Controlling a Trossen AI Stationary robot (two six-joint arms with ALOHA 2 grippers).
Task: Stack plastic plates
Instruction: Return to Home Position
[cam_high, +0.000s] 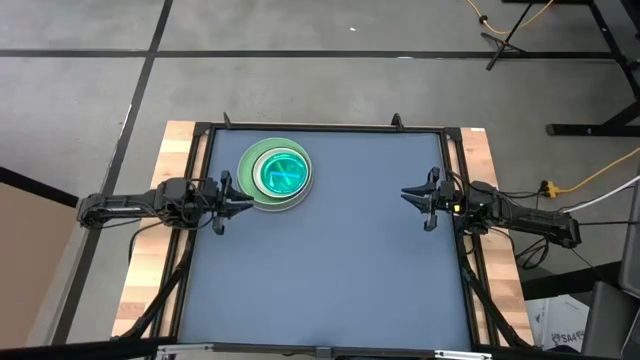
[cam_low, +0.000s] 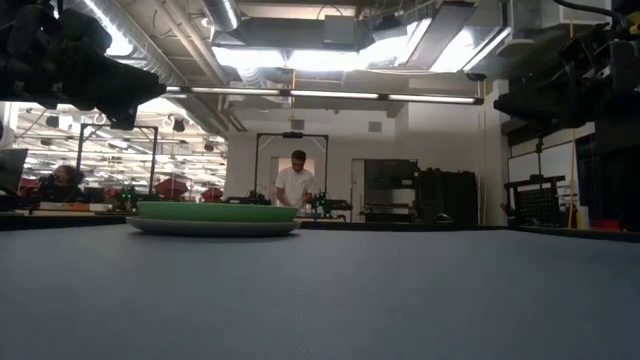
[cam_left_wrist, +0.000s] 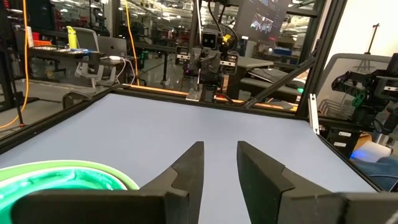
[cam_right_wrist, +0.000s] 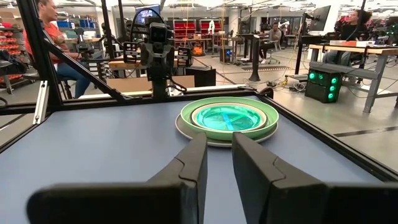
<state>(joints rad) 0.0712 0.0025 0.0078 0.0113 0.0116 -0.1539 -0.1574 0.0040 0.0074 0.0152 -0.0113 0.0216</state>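
I see plate stack (cam_high: 277, 173) far left on table (cam_high: 340, 280), just beside left gripper (cam_high: 238, 203); right gripper (cam_high: 410, 194) well apart at right. Both: fingers slightly parted, holding nothing. I judge stack light, stiff, slick; grab by rim

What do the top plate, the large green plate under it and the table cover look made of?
Top plate: translucent cyan-green plastic with a glossy finish; it glows with light and a cross pattern shows through it. Large green plate: opaque plastic, smooth, with a soft sheen on its rim. Table cover: a matte blue-grey sheet without glare, perhaps vinyl or rubber; the look leaves this open.
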